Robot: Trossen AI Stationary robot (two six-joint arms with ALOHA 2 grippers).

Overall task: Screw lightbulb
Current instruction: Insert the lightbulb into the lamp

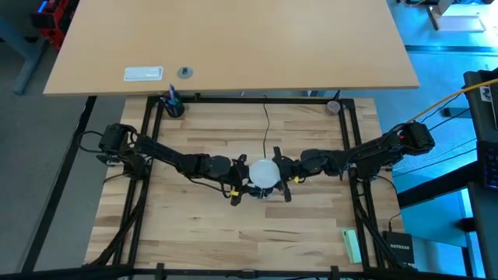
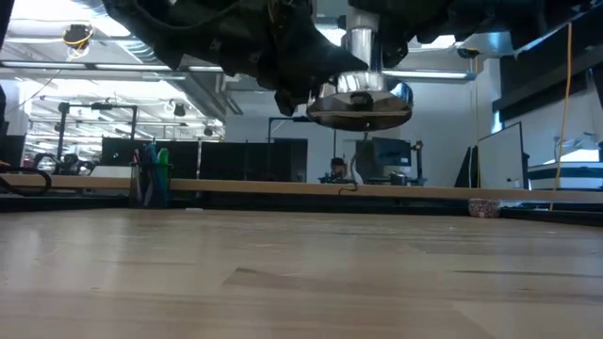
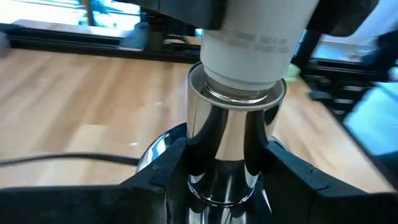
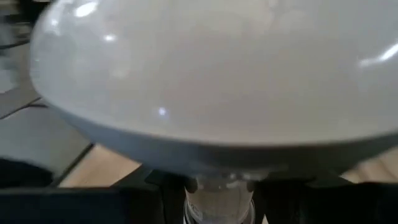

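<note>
Frosted white lightbulb (image 1: 264,173) held mid-frame above the wooden tabletop (image 1: 233,225).
Its neck is between the fingers of the right pincer (image 1: 282,180); the polished cylindrical metal socket (image 3: 231,146) is clamped by the left pincer (image 3: 227,165).

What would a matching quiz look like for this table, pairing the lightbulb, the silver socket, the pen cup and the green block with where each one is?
Things:
1. lightbulb
2. silver socket
3. pen cup
4. green block

Places:
A. right corner of the table, away from the pale desk
B. clamped in the left end effector
C. left corner, by the pale desk
D. mid-table, white dome between both arms

Pairs: 1-D, 2-B, 3-C, 4-A
</note>
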